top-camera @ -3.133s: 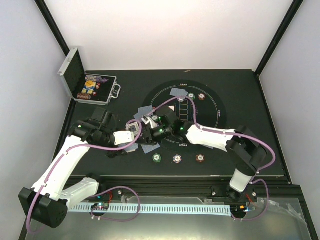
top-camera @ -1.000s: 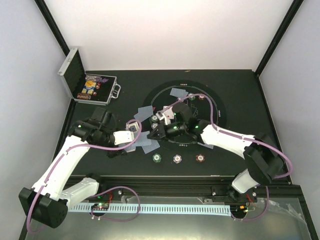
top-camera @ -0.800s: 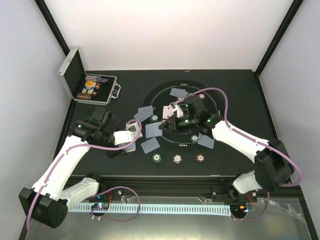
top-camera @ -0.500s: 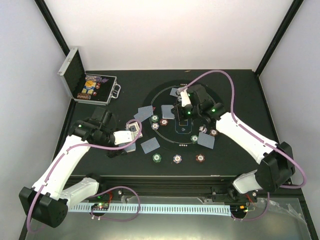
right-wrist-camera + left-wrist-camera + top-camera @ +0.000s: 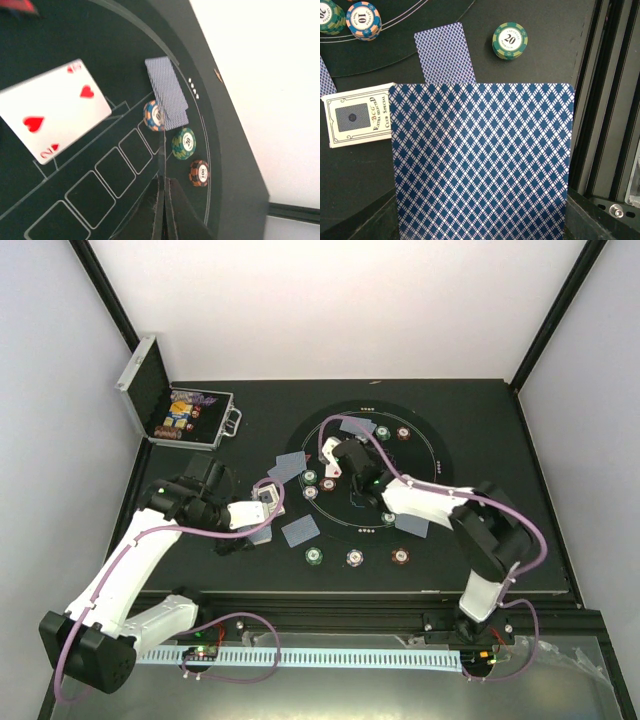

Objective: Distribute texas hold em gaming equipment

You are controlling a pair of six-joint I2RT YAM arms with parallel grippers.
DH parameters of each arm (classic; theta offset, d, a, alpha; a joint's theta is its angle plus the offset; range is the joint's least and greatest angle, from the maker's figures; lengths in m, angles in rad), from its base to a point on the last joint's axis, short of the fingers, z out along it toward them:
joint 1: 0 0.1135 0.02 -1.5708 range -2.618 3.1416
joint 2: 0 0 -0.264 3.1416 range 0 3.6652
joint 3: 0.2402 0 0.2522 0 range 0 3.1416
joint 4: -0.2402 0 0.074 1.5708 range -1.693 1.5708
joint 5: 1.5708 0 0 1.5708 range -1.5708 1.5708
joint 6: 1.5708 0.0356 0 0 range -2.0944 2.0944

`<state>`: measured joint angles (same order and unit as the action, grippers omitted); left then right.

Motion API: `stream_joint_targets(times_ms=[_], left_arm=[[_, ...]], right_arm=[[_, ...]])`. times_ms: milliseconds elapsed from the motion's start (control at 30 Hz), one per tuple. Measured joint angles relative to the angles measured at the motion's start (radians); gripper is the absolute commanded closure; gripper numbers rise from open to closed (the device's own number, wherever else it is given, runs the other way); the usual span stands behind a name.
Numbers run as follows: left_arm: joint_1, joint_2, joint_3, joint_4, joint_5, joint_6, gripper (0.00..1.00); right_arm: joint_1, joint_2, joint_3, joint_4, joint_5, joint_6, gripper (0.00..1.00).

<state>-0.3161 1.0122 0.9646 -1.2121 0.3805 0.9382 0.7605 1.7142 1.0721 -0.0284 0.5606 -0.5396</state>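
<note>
Playing cards (image 5: 300, 531) and poker chips (image 5: 355, 557) lie spread over the dark table (image 5: 480, 420) in the overhead view. Grey-blue backs sit around the round printed layout (image 5: 425, 455), three chips stand in a row just outside its near edge, and more chips sit at its left and far sides. The left pincer (image 5: 262, 508) hangs well left of the layout. The right pincer (image 5: 340, 458) is over the layout's left part, just beside a red-pipped card (image 5: 330, 469). An open silver case (image 5: 185, 412) stands at the far left corner.

From the left wrist, the pincer is clamped on a blue-backed card (image 5: 480, 160) that fills most of the picture and hides the fingertips. Beyond it lie a card box (image 5: 357, 120), a loose face-down card (image 5: 445, 52) and a green 20 chip (image 5: 509, 40).

From the right wrist, the fingers (image 5: 150, 215) are pressed together; whether anything thin is pinched there I cannot tell. A two of hearts (image 5: 55, 117), blurred, shows face up at left. Farther off, a far face-down card (image 5: 166, 92) overlaps an orange-and-blue chip (image 5: 152, 116), with a second green chip (image 5: 183, 143) and a brown-red chip (image 5: 199, 173) beside it.
</note>
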Motion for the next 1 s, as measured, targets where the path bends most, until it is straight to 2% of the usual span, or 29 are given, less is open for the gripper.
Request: stream_joint_targets(times_ms=[167,367,567,733,800,833,867,967,1000], left_arm=[[0.0,0.0,0.0,0.0,-0.001,0.0,0.98],[0.0,0.0,0.0,0.0,-0.003,0.0,0.98],[0.0,0.0,0.0,0.0,-0.003,0.0,0.98],[0.0,0.0,0.0,0.0,-0.003,-0.005,0.98],[0.0,0.0,0.0,0.0,-0.003,-0.006,0.98],[0.0,0.0,0.0,0.0,-0.003,-0.007,0.98],[0.0,0.0,0.0,0.0,-0.003,-0.007,0.98],[0.0,-0.001,0.0,0.0,-0.003,-0.007,0.98],[0.0,-0.001,0.0,0.0,-0.003,-0.007,0.98]], right_arm=[[-0.001,0.129,-0.007,0.073,0.07,-0.139,0.99],[0.001,0.148,0.026,0.013,0.026,-0.128,0.99],[0.009,0.16,0.04,-0.062,-0.023,-0.083,0.83],[0.013,0.168,0.04,-0.128,-0.055,-0.033,0.65],[0.013,0.168,0.04,-0.146,-0.069,-0.02,0.55],[0.013,0.167,0.039,-0.151,-0.071,-0.009,0.46],[0.013,0.165,0.036,-0.156,-0.074,-0.002,0.44],[0.013,0.141,0.022,-0.174,-0.073,0.023,0.02],[0.013,0.127,0.018,-0.178,-0.072,0.034,0.0]])
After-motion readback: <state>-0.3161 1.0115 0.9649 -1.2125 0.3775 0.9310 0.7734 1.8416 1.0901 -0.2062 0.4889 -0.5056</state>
